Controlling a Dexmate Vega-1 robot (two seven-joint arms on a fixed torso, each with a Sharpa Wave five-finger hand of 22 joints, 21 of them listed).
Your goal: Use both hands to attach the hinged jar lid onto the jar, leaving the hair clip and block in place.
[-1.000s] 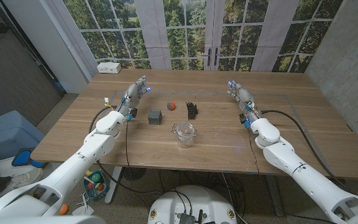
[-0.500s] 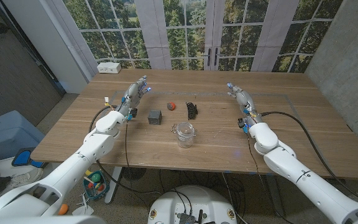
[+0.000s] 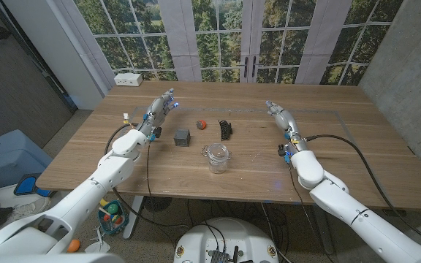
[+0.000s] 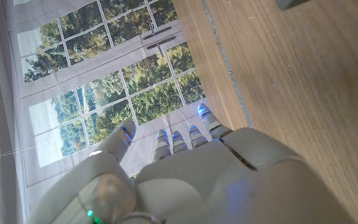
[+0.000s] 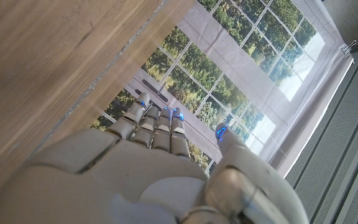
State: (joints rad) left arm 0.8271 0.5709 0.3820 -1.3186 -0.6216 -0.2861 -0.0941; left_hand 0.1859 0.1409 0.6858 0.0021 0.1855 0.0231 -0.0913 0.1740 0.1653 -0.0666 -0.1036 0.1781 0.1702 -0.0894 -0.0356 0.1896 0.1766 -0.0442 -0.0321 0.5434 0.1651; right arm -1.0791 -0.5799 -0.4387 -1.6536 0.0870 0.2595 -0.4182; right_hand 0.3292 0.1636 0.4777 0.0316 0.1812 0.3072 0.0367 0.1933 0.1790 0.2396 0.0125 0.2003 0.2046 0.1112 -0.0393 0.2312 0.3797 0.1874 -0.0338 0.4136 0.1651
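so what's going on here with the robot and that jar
Nothing is being handled yet. The glass jar stands near the table's front middle with its hinged lid closed. The left hand and right hand are both out to either side of it, fingers apart and holding nothing. Behind the jar sit a dark block, a small reddish ball and a black hair clip, all untouched on the wooden table.
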